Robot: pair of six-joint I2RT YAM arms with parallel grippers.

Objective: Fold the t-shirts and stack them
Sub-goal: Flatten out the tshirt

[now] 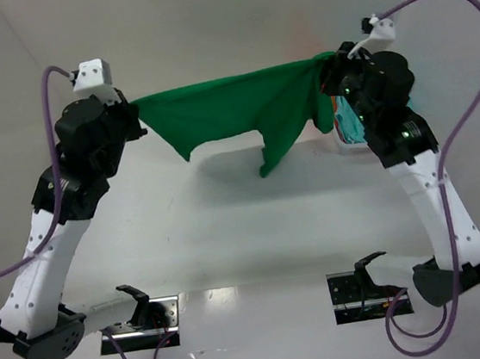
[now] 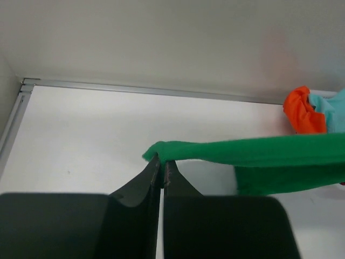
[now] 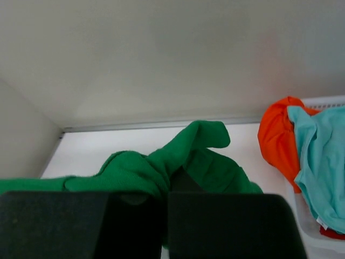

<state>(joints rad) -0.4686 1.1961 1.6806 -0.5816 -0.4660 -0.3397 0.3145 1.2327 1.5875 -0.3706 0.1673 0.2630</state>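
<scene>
the white table (image 1: 228,224) lies under the work, and the dark green t-shirt (image 1: 240,106) hangs above its far half, lifted clear and strung between the two arms. its long axis runs left to right across the top view. the upper edge is pulled nearly taut, a little higher at the right end. loose cloth sags below, with one flap dropping lowest right of centre. which end is collar or hem cannot be told from here.

the white mesh basket (image 3: 329,100) sits at the far right, just beside the right arm. it holds the light teal t-shirt (image 3: 321,156) and the bright orange t-shirt (image 3: 277,135), both crumpled and unfolded.

the left gripper (image 2: 161,162) has its fingers pressed together on a thin corner of the green cloth. the right gripper (image 3: 167,183) is buried in a thick bunch of it. its fingers look closed on that bunch, and the shirt hangs from it.

this reads as the spread-out step for the first shirt: lifted and stretched, not yet laid flat. the next move likely calls for lowering both ends together, keeping tension so the hanging flap lands first and the shirt settles smooth on the table. the bunched right-hand grip may leave that end wadded.
</scene>
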